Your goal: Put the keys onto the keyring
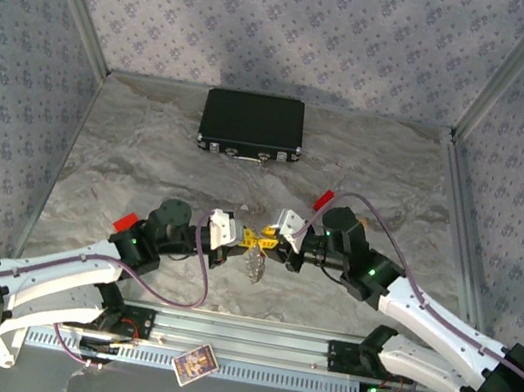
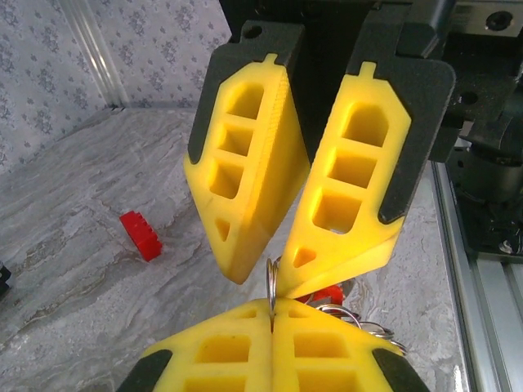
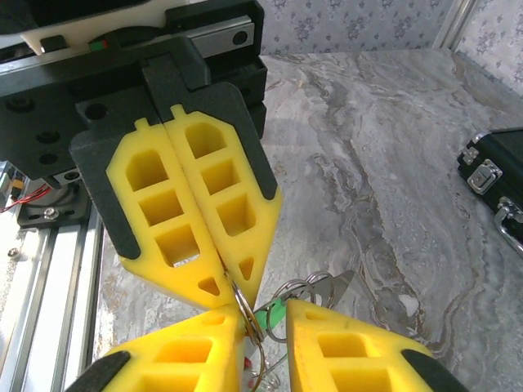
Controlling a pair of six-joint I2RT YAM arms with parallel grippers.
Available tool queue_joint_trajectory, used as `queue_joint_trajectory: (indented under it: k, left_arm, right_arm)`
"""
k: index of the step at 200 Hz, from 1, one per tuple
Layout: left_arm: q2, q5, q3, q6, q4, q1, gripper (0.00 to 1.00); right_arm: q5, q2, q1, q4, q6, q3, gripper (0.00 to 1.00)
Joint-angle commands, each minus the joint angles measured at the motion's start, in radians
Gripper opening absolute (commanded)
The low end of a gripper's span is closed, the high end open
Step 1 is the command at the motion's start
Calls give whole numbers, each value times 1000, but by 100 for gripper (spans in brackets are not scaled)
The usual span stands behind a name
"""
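My two grippers meet tip to tip above the middle of the table. My left gripper point(image 2: 272, 304) point(image 1: 242, 237) is shut on the keyring point(image 2: 271, 276) point(image 3: 250, 317), a thin silvery loop standing edge-on between its yellow pads. My right gripper point(image 3: 265, 314) point(image 1: 274, 242) is open, one fingertip on each side of that loop. More rings hang below point(image 1: 256, 266). On them are a green-headed key point(image 3: 283, 310) with a metal blade and a red-headed key point(image 2: 331, 292).
A black case point(image 1: 252, 125) point(image 3: 498, 184) lies at the back of the marble table. One small red plastic piece point(image 2: 140, 235) point(image 1: 322, 200) lies behind the right arm and another point(image 1: 125, 223) by the left arm. The aluminium rail point(image 1: 237, 339) runs along the near edge.
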Motion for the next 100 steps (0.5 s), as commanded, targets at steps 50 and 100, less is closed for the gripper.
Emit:
queue_joint_trajectory:
  k: [50, 100]
  left_arm:
    - [-15, -46, 21, -10, 42, -11, 18]
    - [-26, -71, 66, 31, -88, -12, 25]
  right_arm:
    - [-78, 28, -4, -134, -99, 98, 0]
    - [-4, 70, 9, -404, -259, 239, 0]
